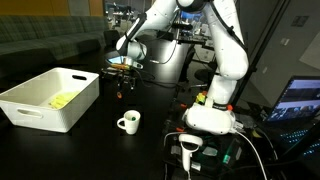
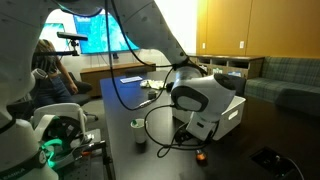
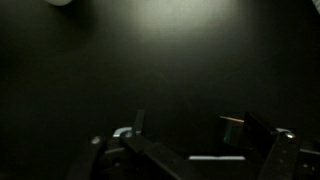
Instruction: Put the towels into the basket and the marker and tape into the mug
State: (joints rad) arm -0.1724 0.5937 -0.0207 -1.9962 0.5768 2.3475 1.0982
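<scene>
The white basket stands on the dark table, with a yellow towel inside it. It also shows in an exterior view behind the gripper. The white mug stands in front of the basket's right end and shows dimly in an exterior view. My gripper hangs just above the table by the basket's far right corner. In the wrist view its fingers are spread and a small dark object with an orange edge shows between them, beside the right one. A small orange-red object lies on the table below the gripper; I cannot tell what it is. Marker and tape are not identifiable.
The robot's white base stands at the table's right end with cables around it. A laptop screen glows at the far right. A black flat item lies near the table edge. The wrist view is very dark.
</scene>
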